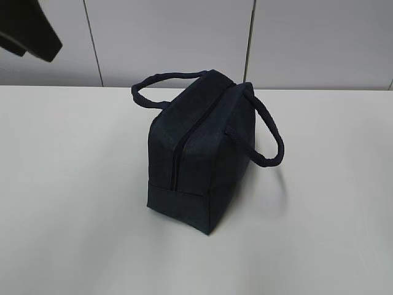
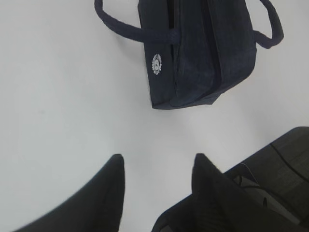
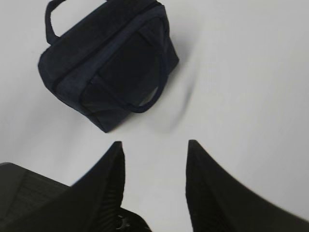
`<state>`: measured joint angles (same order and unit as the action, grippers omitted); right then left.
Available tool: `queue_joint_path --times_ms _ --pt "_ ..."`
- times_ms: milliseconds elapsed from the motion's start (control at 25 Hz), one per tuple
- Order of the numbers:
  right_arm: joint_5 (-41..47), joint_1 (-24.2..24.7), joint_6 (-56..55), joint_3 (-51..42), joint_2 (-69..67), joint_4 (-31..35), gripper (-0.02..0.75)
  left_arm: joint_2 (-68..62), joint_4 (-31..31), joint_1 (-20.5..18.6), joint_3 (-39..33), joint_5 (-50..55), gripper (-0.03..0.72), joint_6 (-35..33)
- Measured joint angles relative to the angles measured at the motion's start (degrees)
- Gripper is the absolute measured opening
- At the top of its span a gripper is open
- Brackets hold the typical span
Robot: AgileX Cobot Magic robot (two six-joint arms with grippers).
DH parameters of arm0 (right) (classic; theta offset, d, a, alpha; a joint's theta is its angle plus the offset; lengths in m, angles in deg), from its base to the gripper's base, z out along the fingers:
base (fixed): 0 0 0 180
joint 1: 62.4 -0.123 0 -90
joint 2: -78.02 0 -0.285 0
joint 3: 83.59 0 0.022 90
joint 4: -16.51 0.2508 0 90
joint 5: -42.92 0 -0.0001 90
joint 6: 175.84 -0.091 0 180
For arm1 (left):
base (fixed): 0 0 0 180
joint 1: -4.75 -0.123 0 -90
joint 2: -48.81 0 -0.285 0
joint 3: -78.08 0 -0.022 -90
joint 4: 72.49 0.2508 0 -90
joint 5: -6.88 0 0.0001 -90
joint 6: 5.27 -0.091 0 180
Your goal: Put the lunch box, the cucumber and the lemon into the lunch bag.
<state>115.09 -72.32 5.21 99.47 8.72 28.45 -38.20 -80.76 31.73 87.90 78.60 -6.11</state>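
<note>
The dark navy lunch bag (image 1: 196, 157) stands upright in the middle of the white table, its top zipper closed and a loop handle hanging out on each side. The left wrist view shows the lunch bag (image 2: 203, 53) with its round white logo (image 2: 156, 64); my left gripper (image 2: 158, 157) hangs open well short of it with nothing between the fingers. In the right wrist view the lunch bag (image 3: 108, 63) lies ahead and to the left of my right gripper (image 3: 154, 142), which is open and empty above the table. The lunch box, cucumber and lemon are out of view.
The white table (image 1: 73, 203) stretches around the bag to a pale panelled wall (image 1: 172, 37) behind. A dark part of the left arm (image 1: 27, 27) shows at the top left corner of the exterior view. Dark robot hardware (image 2: 280, 169) fills the lower right of the left wrist view.
</note>
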Motion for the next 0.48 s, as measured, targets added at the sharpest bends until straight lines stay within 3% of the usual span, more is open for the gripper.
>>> queue_joint_path --times_ms 200,480 --pt "0.3 0.0 2.5 -6.3 11.5 -8.4 0.316 6.8 -0.5 0.1 -5.7 0.0 0.253 0.0" --pt "0.4 0.0 3.3 -11.7 25.6 -9.7 0.316 15.8 -0.5 0.1 -11.5 0.2 0.239 0.0"
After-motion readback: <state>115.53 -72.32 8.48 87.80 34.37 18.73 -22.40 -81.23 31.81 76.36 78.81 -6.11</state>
